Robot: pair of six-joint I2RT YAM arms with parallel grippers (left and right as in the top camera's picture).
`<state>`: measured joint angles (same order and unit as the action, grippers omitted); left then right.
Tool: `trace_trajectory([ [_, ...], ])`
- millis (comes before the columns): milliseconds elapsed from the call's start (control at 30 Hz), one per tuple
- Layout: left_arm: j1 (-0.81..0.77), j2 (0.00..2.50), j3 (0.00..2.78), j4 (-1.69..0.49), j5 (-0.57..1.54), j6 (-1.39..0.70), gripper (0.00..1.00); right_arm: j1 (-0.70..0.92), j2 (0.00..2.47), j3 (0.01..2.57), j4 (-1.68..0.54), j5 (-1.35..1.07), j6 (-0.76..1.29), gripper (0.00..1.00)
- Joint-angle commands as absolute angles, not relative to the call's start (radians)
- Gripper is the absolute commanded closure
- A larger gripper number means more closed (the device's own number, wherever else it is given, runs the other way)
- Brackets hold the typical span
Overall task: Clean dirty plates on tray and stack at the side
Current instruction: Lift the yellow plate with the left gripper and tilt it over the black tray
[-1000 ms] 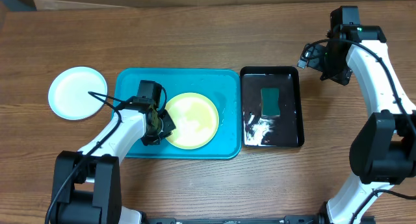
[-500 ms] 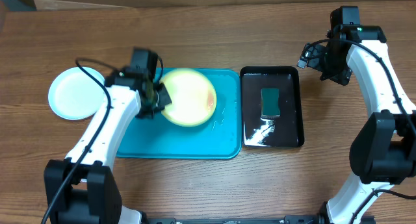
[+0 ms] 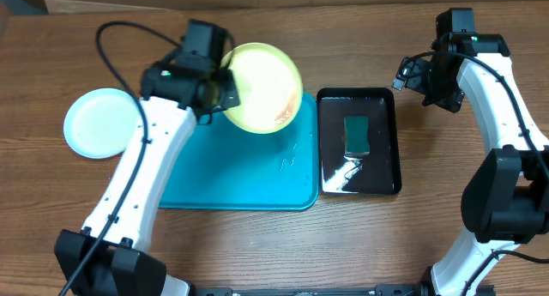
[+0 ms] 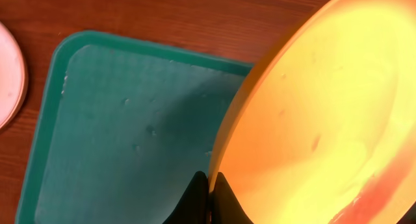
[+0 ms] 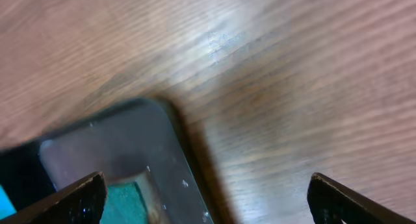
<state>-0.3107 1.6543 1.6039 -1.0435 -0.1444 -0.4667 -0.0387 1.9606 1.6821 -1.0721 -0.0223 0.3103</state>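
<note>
My left gripper [image 3: 221,92] is shut on the rim of the pale yellow plate [image 3: 264,87] and holds it tilted in the air over the far right part of the teal tray [image 3: 232,172]. A brown smear sits near the plate's right edge. In the left wrist view the fingers [image 4: 209,193] pinch the yellow plate [image 4: 325,113] above the tray [image 4: 123,126]. A white plate [image 3: 101,123] lies on the table left of the tray. My right gripper [image 3: 412,75] is open and empty, beyond the black tray's far right corner. No light blue plate shows.
A black tray [image 3: 358,141] with a green sponge [image 3: 357,134] and white suds stands right of the teal tray. In the right wrist view the black tray's corner [image 5: 117,146] lies below the open fingers [image 5: 208,195]. Cables run off both arms.
My left gripper has lifted the yellow plate off the teal tray and carried it up and toward the far edge of the table, tilting it. The right arm has not moved.
</note>
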Motion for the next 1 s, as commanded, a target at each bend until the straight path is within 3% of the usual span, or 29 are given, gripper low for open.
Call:
trace_trajectory([
  [0,-0.384,1.653,1.648,-1.042,-0.228,-0.449,0.96,-0.042,1.947,1.687,-1.034,-0.021,0.314,0.0],
  [700,-0.736,1.653,1.652,-0.925,-0.646,-0.447,0.96,-0.241,1.947,1.687,-0.973,-0.005,0.308,0.0],
  [967,-0.866,1.653,1.652,-0.864,-0.859,-0.32,0.96,-0.244,1.947,1.687,-0.974,-0.005,0.308,0.0],
])
